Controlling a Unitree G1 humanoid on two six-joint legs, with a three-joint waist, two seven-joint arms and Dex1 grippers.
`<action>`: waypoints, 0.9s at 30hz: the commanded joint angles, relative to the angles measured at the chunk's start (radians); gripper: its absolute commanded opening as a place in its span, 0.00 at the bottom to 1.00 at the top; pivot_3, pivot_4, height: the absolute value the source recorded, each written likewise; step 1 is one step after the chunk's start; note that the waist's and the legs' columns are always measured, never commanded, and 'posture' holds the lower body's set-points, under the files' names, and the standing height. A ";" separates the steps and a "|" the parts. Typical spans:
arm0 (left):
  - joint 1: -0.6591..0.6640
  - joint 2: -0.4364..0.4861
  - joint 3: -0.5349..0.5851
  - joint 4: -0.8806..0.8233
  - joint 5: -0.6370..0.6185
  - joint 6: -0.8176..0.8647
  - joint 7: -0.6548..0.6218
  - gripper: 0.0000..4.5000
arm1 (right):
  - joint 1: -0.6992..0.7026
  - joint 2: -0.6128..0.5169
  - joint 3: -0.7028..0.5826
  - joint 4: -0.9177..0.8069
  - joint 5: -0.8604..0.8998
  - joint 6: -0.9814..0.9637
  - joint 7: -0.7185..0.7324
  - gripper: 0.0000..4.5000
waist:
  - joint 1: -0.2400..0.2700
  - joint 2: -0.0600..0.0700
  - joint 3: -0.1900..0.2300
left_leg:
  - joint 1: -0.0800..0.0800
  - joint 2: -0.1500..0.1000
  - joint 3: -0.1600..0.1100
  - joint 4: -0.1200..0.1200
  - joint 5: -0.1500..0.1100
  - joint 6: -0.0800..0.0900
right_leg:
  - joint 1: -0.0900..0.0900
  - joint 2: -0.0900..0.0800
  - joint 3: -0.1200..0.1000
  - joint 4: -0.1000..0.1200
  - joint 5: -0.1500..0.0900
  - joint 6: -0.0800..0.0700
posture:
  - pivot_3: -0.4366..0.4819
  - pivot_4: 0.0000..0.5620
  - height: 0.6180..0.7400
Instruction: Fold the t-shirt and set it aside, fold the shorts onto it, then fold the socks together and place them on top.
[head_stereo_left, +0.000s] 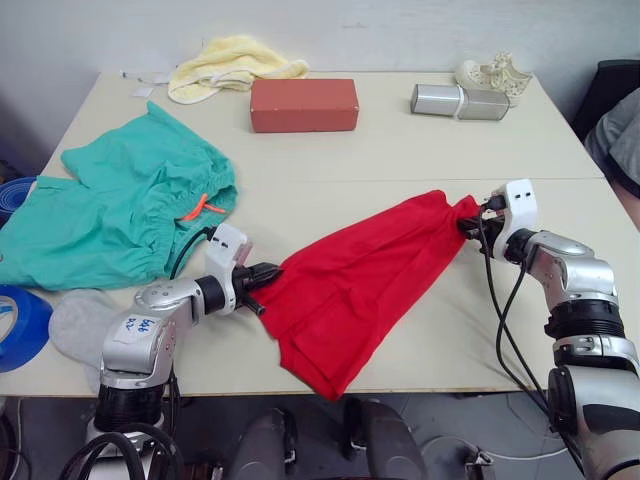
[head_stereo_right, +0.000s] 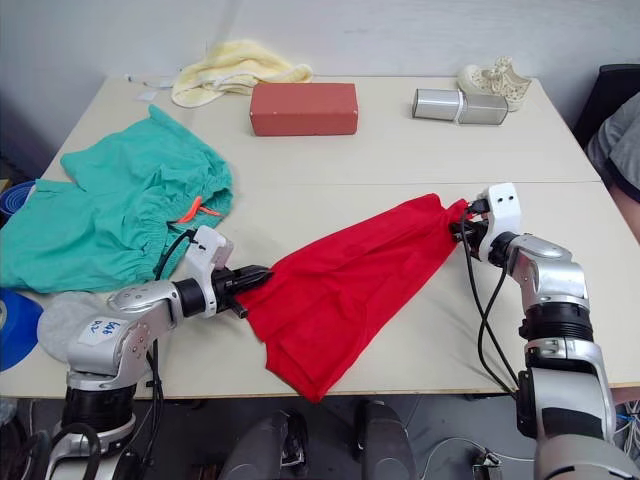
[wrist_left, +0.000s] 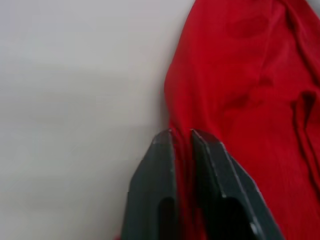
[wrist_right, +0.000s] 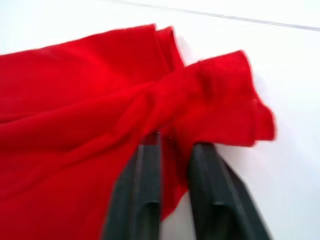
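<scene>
The table (head_stereo_left: 400, 150) holds t-shirt (head_stereo_left: 350, 285), shorts (head_stereo_left: 110, 210), box (head_stereo_left: 303, 104), towel (head_stereo_left: 230, 62).

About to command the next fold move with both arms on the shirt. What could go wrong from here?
1. The t-shirt is mostly flat but has a few wrinkles; folding it now will likely trap creases.
2. The left gripper and right gripper each pinch only an edge of cloth, so a hard pull could slip it out.
3. The shirt's lower hem hangs near the table's front edge; slack could let it slide off.
</scene>
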 joint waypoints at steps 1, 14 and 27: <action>-0.048 0.064 0.009 0.035 -0.032 -0.080 -0.073 0.45 | 0.029 -0.095 -0.036 -0.121 0.040 0.106 0.073 0.45 | 0.004 0.001 0.000 | 0.000 0.000 0.000 0.000 0.000 0.000 | 0.000 0.000 0.000 0.000 0.000 0.000 | 0.48 0.27 1.00; -0.410 0.204 -0.191 0.486 0.015 -0.376 -0.429 1.00 | 0.366 -0.234 -0.298 -0.836 0.405 0.758 0.100 1.00 | 0.026 0.001 0.000 | -0.001 0.000 0.000 -0.001 -0.001 -0.001 | -0.001 -0.001 -0.001 -0.004 0.000 -0.001 | 0.48 0.27 1.00; -0.786 -0.158 -0.307 1.162 0.171 -0.762 -0.448 1.00 | 0.652 0.161 -0.410 -1.381 0.633 1.093 -0.166 1.00 | 0.052 0.000 0.001 | -0.005 -0.001 -0.002 0.001 -0.004 0.004 | -0.003 -0.001 -0.003 -0.005 0.000 0.000 | 0.48 0.27 1.00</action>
